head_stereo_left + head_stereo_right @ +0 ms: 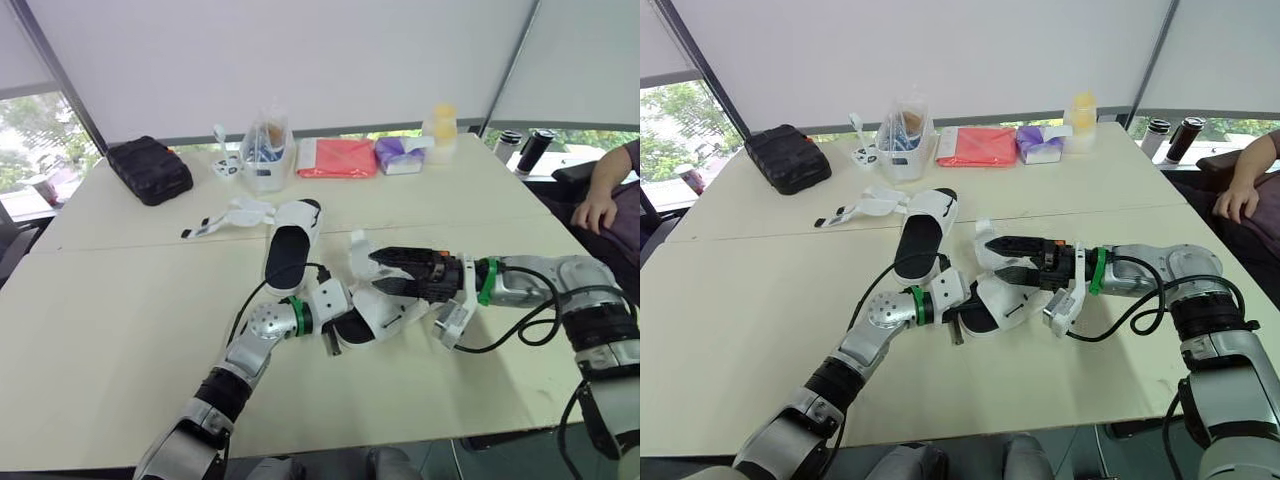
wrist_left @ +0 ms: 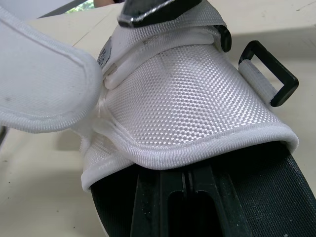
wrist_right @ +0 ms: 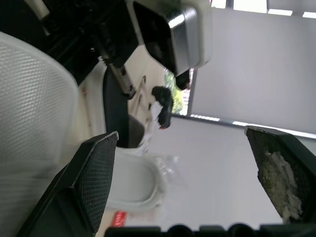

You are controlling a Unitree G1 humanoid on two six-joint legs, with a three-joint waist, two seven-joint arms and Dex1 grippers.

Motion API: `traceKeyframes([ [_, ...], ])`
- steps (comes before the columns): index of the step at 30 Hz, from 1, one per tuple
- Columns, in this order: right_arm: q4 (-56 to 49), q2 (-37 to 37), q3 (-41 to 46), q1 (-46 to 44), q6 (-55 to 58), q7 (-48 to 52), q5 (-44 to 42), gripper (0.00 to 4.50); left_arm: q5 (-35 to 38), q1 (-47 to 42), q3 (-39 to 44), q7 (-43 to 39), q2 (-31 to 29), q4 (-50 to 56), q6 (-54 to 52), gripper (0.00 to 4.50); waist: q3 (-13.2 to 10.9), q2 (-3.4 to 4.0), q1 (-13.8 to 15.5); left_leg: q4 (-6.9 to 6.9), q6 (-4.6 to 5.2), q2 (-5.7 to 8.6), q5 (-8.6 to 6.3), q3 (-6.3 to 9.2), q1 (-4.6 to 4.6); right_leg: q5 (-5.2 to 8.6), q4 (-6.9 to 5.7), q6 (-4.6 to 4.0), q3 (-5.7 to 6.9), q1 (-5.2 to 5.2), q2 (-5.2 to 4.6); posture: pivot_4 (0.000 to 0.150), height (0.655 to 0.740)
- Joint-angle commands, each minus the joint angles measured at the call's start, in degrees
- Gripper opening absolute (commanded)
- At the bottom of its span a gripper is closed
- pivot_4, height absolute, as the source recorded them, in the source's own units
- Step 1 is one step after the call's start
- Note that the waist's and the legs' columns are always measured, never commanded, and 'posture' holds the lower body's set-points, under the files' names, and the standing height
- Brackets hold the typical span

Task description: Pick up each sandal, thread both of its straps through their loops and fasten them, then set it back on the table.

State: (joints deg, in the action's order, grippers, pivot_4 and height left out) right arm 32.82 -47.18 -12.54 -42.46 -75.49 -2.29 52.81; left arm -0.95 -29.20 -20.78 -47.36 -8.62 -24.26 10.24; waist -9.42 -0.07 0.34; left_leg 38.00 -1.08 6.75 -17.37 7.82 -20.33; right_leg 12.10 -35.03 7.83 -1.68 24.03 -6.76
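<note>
One white sandal (image 1: 372, 312) with a black footbed rests on the table (image 1: 120, 330), my left gripper (image 1: 343, 326) shut and empty over its footbed, reaching under the upper. In the left wrist view its white mesh upper (image 2: 187, 98) arches over the footbed, with a loose strap (image 2: 44, 89) on one side and a black loop (image 2: 271, 74) on the other. My right gripper (image 1: 377, 273) is open at the sandal's upper side, its fingers (image 3: 94, 173) spread wide beside a raised strap flap (image 1: 358, 248). The second sandal (image 1: 290, 245) lies flat farther back, straps (image 1: 230, 215) spread out to its left.
Along the far edge sit a black pouch (image 1: 150, 168), a clear container (image 1: 265, 150), a red packet (image 1: 335, 158), a purple pack (image 1: 400, 155) and a yellowish bottle (image 1: 440, 130). Two dark cups (image 1: 535, 150) and a person's hand (image 1: 598, 210) are at the right.
</note>
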Motion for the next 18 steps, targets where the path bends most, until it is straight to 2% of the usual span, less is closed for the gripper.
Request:
traceKeyframes([
  [1, -1.00, 0.89, -2.40, 0.92, 17.64, 23.22, -37.60, 4.45, -1.56, 1.40, -1.84, -1.15, -0.38, -2.04, -1.53, 0.00, -0.02, -0.03, -0.21, 0.00, 0.09, -0.14, -0.04, -0.03, 0.06, 0.00, 0.09, -0.01, 0.04, -0.13, 0.04, 0.150, 0.7400],
  [2, -5.41, 2.06, -1.40, 1.26, 27.82, 30.82, -48.82, 4.45, -1.53, 1.42, -1.77, -1.15, -0.47, -1.98, -1.53, 0.00, -0.02, -0.03, -0.32, 0.00, 0.26, -0.21, -0.14, -0.02, 0.14, 0.00, 0.18, -0.01, 0.07, -0.28, 0.08, 0.150, 0.7400],
  [4, -13.34, 3.35, 0.73, 0.62, 49.92, 42.97, -65.43, 4.45, -1.49, 1.49, -1.68, -1.10, -0.58, -1.84, -1.58, 0.00, 0.01, 0.04, -0.74, 0.01, 0.55, -0.42, -0.31, 0.05, 0.33, -0.05, 0.62, -0.07, 0.18, -0.65, 0.25, 0.150, 0.7400],
  [5, -16.33, 3.48, 1.75, 0.26, 58.79, 45.83, -70.23, 4.45, -1.48, 1.51, -1.65, -1.08, -0.61, -1.79, -1.59, 0.00, 0.02, 0.05, -0.79, 0.01, 0.57, -0.46, -0.32, 0.08, 0.32, -0.08, 0.76, -0.12, 0.22, -0.72, 0.29, 0.150, 0.7400],
  [7, -21.26, 3.53, 4.26, -2.03, 86.24, 48.48, -84.65, 4.45, -1.43, 1.50, -1.53, -1.01, -0.60, -1.84, -1.62, 0.00, 0.02, 0.05, -0.60, 0.04, 0.63, -0.43, -0.36, 0.14, 0.29, -0.11, 0.79, -0.14, 0.26, -0.71, 0.27, 0.150, 0.7400],
  [9, -21.17, 4.27, 7.24, -5.68, 105.69, 47.51, -93.32, 4.45, -1.42, 1.48, -1.45, -0.93, -0.55, -1.88, -1.64, 0.00, 0.02, 0.06, -0.02, 0.05, 0.62, -0.45, -0.37, 0.19, 0.18, -0.16, 0.82, -0.23, 0.29, -0.61, 0.26, 0.150, 0.7400],
  [13, -14.67, 5.03, 8.68, -15.39, 131.29, 47.59, -98.28, 4.45, -1.48, 1.48, -1.42, -0.79, -0.55, -1.81, -1.71, 0.00, 0.04, 0.09, 0.44, 0.00, 0.60, -0.49, -0.39, 0.20, -0.16, -0.20, 0.80, -0.28, 0.36, -0.22, 0.26, 0.150, 0.7400],
  [15, -9.87, 6.05, 8.21, -20.05, 138.59, 47.94, -97.49, 4.45, -1.44, 1.39, -1.34, -0.81, -0.55, -1.98, -1.72, 0.00, 0.04, 0.12, 0.42, -0.03, 0.60, -0.48, -0.39, 0.14, -0.26, -0.21, 0.77, -0.27, 0.35, -0.07, 0.22, 0.150, 0.7400],
  [18, 3.83, 9.38, 6.63, -28.69, 146.92, 46.44, -92.63, 4.45, -1.61, 1.17, -1.43, -0.71, -0.43, -2.25, -1.42, 0.00, 0.05, 0.14, 0.41, -0.02, 0.60, -0.47, -0.39, 0.04, -0.52, -0.23, 0.73, -0.26, 0.33, 0.24, 0.21, 0.150, 0.7400],
])
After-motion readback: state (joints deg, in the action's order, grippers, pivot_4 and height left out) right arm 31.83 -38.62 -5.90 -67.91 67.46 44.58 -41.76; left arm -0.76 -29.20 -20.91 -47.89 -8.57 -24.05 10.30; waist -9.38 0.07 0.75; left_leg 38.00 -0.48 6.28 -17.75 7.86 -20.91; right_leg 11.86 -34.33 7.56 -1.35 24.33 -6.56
